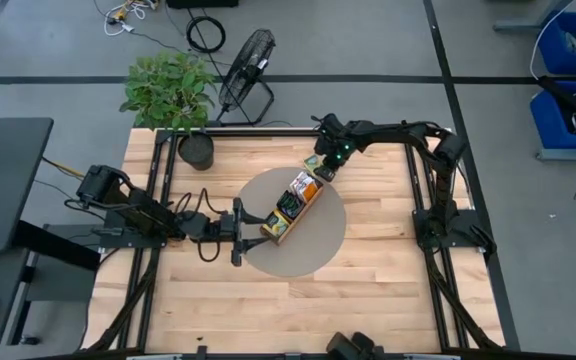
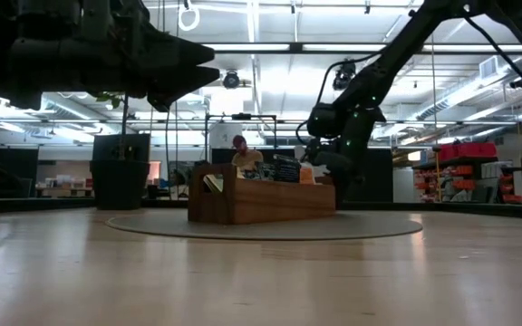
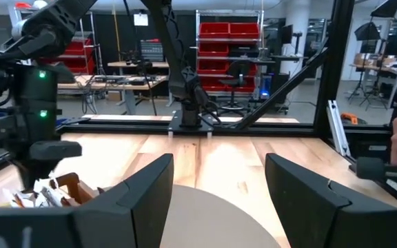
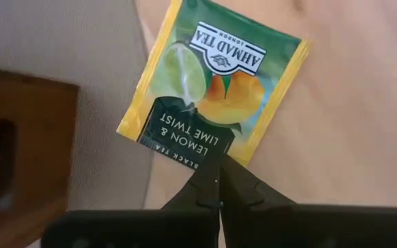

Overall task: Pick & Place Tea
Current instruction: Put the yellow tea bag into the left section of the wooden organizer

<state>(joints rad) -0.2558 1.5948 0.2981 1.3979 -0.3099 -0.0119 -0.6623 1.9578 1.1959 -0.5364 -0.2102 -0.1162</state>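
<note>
A: Largest item first?

B: Wooden table [image 1: 368, 290], with a round grey mat [image 1: 318, 250] at its centre. A potted plant [image 1: 173, 95] sits at the table's 11 o'clock corner.

A: On the mat?

B: One long wooden compartment tray [image 1: 290, 212], lying slantwise from mat centre toward 1 o'clock. The compartments hold tea packets [image 1: 298, 190] standing on edge; dark and orange-and-white ones can be made out, the count cannot.

A: Arms?

B: Left gripper [image 1: 238, 222] at 9 o'clock of the tray, just beside its near end, jaws part open, nothing between them. Right gripper [image 1: 320, 167] over the tray's 1 o'clock end, jaws pressed together.

A: Is the right one pinching anything?

B: It doesn't look so. In its wrist view the closed tips [image 4: 219, 180] meet the dark-banded edge of a yellow-green Lemon & Lime Twist packet [image 4: 209, 86]. The packet appears to lie flat on the line where mat meets wood, just beside the tray's end wall [image 4: 19, 138]. Its edge is hidden at the tips, but I judge it not held.

A: Progress?

B: Judged well along: the tray is largely stocked, and one loose packet shows on the table in the overhead view. Outstanding: this one packet, not yet in a compartment.
</note>
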